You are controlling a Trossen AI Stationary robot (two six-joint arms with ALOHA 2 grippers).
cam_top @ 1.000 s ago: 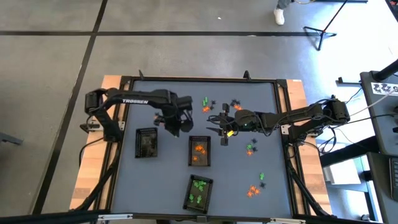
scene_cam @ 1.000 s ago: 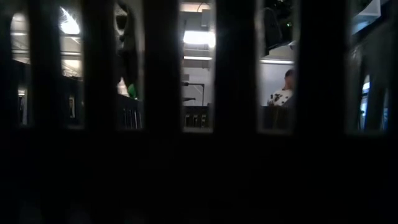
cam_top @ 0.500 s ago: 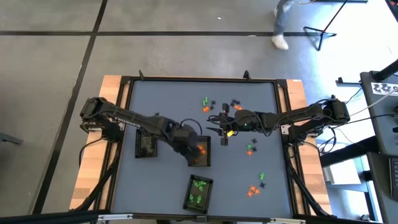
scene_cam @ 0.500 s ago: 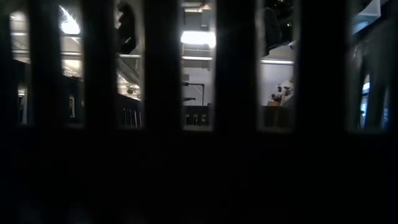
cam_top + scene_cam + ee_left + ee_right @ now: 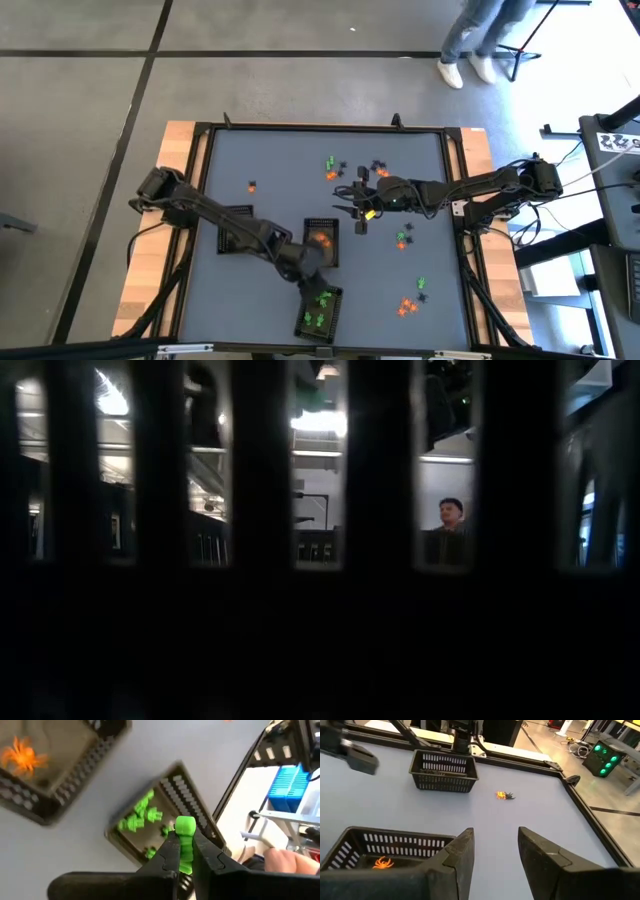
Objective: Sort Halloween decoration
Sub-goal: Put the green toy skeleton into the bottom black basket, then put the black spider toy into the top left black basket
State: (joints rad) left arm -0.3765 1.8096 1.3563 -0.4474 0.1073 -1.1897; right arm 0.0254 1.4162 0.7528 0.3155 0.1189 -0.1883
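High view: the left gripper reaches across the grey counter to a spot between the tray with orange pieces and the tray with green pieces, close to both. Its jaws are pressed on a green trinket, which stands up between the two fingers; the left wrist view shows it hanging over the green tray, where other green trinkets already lie. The orange tray beside it holds an orange spider.

The right gripper waits near the counter's middle, just beside the orange tray's far corner. Its jaws stand spread with nothing between them, as the right wrist view shows.

A third tray, on the left arm's side, is partly covered by that arm. Loose trinkets in orange, green and black lie scattered beyond the right gripper, more sit near the counter's right front edge, and an orange one and a black one lie together toward the left.

A person stands on the floor beyond the counter.
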